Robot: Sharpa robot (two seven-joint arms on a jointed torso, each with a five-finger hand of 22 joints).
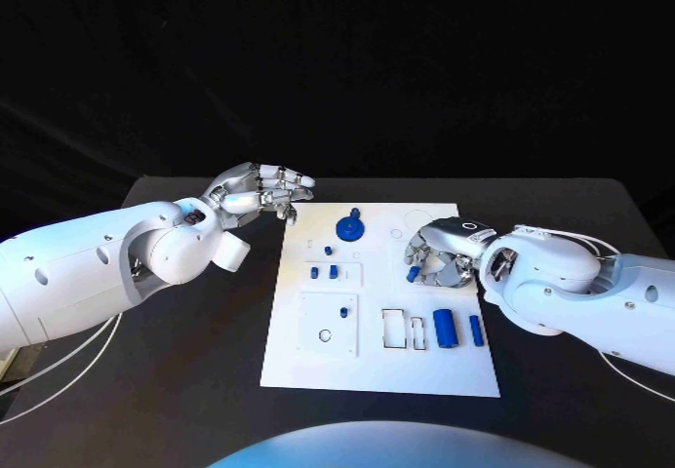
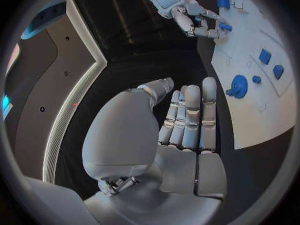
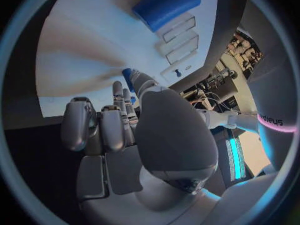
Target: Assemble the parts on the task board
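Fingers of my right hand pinch a small blue part, mostly hidden, over the board; my left hand, curled and empty, hovers off its far left corner.

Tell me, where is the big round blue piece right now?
In the head view the round blue piece lies near the far edge of the white task board, between the left hand and the right hand, touching neither.

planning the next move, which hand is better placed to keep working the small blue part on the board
Right. The right hand is over the task board with its fingers at the small blue part, apparently pinching it. The left hand hovers off the board's far left corner, holding nothing.
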